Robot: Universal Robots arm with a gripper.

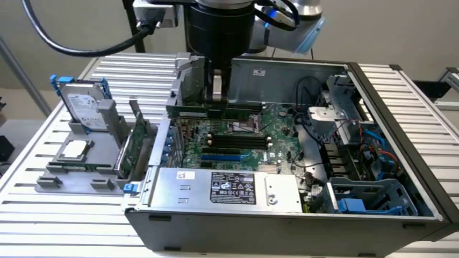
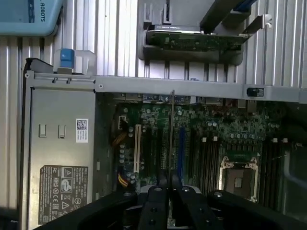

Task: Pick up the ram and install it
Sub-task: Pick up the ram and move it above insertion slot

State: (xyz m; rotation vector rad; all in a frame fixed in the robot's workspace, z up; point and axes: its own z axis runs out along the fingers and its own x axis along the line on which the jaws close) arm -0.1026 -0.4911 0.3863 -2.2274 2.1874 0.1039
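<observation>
Done: pick-up, judging by the ram (image 1: 188, 112) held clear of the rack (image 1: 72, 180) and inside the open case (image 1: 401, 107).
Left: seating; not pushed into any slot yet, by the look of it.
Progress: roughly midway; grasp made, install not yet made.
Gripper (image 1: 217, 105): pincer closed narrow on the ram, gripping it near mid-length from above, pointing straight down into the case.
Ram position: hanging above the board (image 1: 276, 121), level, long side running across the exterior view; ends stick out either side of the fingers.
Ram against slots (image 1: 233, 141): parallel to them, apart from them; four black slots lie bare, nearer the camera in the exterior view than the stick.
Wrist view: ram (image 2: 171, 134) seen edge-on as a thin upright line rising from the gripper (image 2: 169, 184), over the board just beside a blue slot (image 2: 181, 148); black slots (image 2: 206, 160) and socket (image 2: 238, 179) off to one side.
Ram look: long, narrow, thin green stick with dark chips in a row along its face; straight, no tilt visible.
Rack: on the exterior view's left, with a hard drive (image 1: 83, 105) standing upright and a green card (image 1: 133, 142) on edge.
Height above board: cannot tell closely.
</observation>
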